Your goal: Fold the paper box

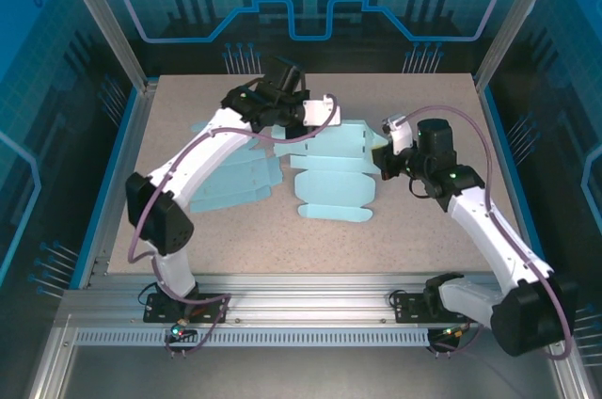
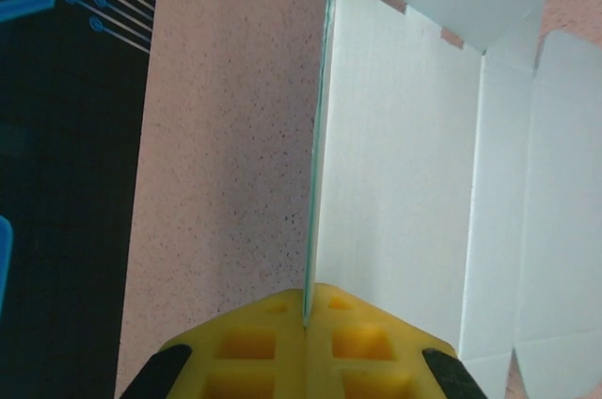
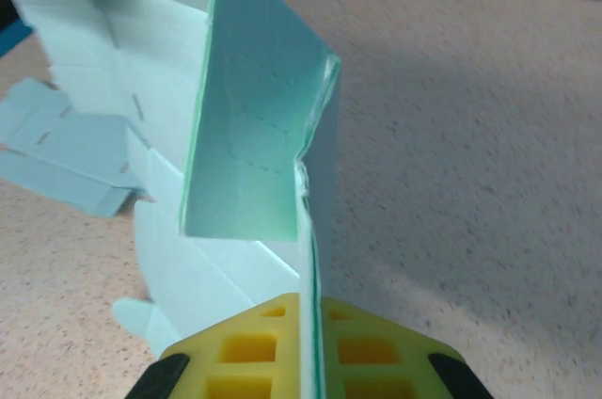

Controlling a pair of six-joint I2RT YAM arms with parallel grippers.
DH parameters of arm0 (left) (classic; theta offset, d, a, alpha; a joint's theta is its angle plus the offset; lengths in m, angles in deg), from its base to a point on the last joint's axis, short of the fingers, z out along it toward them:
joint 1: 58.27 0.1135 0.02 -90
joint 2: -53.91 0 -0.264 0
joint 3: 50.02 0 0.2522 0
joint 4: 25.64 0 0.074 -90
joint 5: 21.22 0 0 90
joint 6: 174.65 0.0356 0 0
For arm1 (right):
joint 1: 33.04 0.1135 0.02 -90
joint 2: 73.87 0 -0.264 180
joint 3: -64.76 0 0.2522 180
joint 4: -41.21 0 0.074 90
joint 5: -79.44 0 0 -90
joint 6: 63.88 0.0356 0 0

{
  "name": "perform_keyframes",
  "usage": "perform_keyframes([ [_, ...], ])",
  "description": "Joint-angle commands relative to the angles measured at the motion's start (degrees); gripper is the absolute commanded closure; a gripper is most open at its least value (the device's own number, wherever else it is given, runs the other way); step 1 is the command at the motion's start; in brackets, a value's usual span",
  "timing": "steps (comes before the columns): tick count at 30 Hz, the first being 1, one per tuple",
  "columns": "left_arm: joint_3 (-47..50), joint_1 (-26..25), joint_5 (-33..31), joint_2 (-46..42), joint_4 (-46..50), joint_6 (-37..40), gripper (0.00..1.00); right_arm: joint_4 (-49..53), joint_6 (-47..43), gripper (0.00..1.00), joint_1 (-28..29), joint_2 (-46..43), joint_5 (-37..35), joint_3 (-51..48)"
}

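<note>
Speckled tabletop [image 1: 423, 225]; thin pale-blue paper box [image 1: 334, 178] between yellow fingers [image 2: 254, 350]

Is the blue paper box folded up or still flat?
Partly folded. The paper box is held up off the table, and the left end effector and right end effector each pinch an upright panel.
</note>
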Motion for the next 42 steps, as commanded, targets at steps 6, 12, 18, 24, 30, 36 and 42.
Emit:
perform_keyframes([
  [6, -1.8, -1.9, -8.4, 7.2, -9.7, -4.1, 1.0, 4.2, 6.7, 0.69, -2.8, 5.2, -5.0, 3.8],
  [12, 6.7, -3.0, -16.4, 6.9, -25.9, -3.3, 1.0, 8.1, 11.8, 0.64, -5.6, 3.9, -7.3, 4.6],
  [18, 21.0, -4.5, -22.1, 3.8, -46.1, -2.3, 1.0, 10.2, 17.9, 0.6, -7.0, -1.4, -7.7, 4.1],
  [24, 30.7, -5.6, -26.0, 2.5, -62.9, -1.1, 1.0, 10.5, 22.0, 0.44, -8.6, -4.4, -6.1, 1.9],
  [30, 31.6, -5.7, -25.6, 2.7, -60.7, -3.4, 1.0, 3.6, 25.4, 0.55, -10.1, 1.0, 5.5, -1.3],
  [36, 32.0, -5.7, -24.0, 2.6, -58.9, -4.7, 1.0, -3.9, 27.2, 0.68, -10.3, 10.6, 8.1, -1.5],
  [42, 31.1, -5.7, -23.8, 4.0, -56.8, -4.0, 1.0, -6.1, 28.4, 0.69, -10.6, 17.9, 5.5, 1.7],
])
